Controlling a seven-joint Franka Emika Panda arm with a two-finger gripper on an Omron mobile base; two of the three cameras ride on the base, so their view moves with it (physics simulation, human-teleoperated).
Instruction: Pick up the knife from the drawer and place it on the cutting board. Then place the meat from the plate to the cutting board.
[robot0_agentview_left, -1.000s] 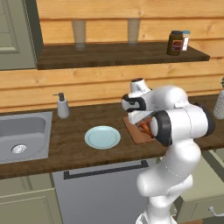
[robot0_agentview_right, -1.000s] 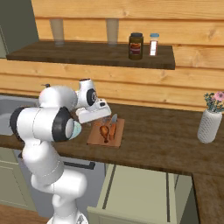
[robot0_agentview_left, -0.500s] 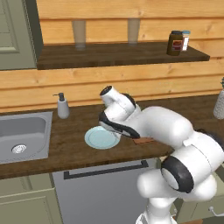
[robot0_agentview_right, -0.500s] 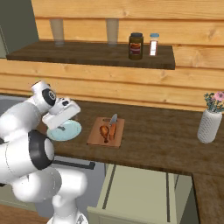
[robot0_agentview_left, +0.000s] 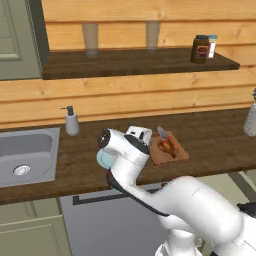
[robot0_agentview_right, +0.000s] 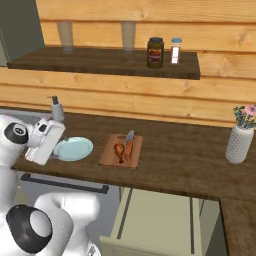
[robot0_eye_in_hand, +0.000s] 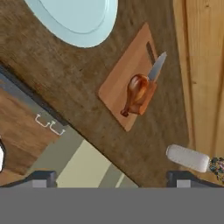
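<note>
Resting across the cutting board (robot0_eye_in_hand: 127, 87), the meat (robot0_eye_in_hand: 134, 92) lies against the knife (robot0_eye_in_hand: 154, 72), whose grey-blue blade points off the board's slotted end; the right base view confirms both items on the board (robot0_agentview_right: 121, 150). The plate (robot0_agentview_right: 73, 148) stands bare just beside the board on the sink side, apart from it. Both transfers therefore appear complete, in my judgement.

Change noted: one second ago the hand was over the board; half a second ago it was above the plate; now the arm has swung further toward the sink, and the gripper (robot0_eye_in_hand: 109, 177) looks down from a height at plate, board and counter edge together. This reads as a withdrawal, not a fresh approach. The two dark fingertips sit wide apart at the bottom corners of the hand view, with nothing between them: the jaws are spread and empty.

Surface: a dark wooden counter (robot0_agentview_right: 190, 155), with a soap dispenser (robot0_agentview_left: 72, 121) by the steel sink (robot0_agentview_left: 25, 155) and a white vase (robot0_agentview_right: 238, 143) of flowers well to the far side. The drawer (robot0_agentview_right: 160, 220) below the counter stands pulled out. Above, a wooden shelf (robot0_agentview_left: 135, 61) carries two glasses, a dark jar (robot0_agentview_left: 200, 49) and a small shaker against plank walling.
</note>
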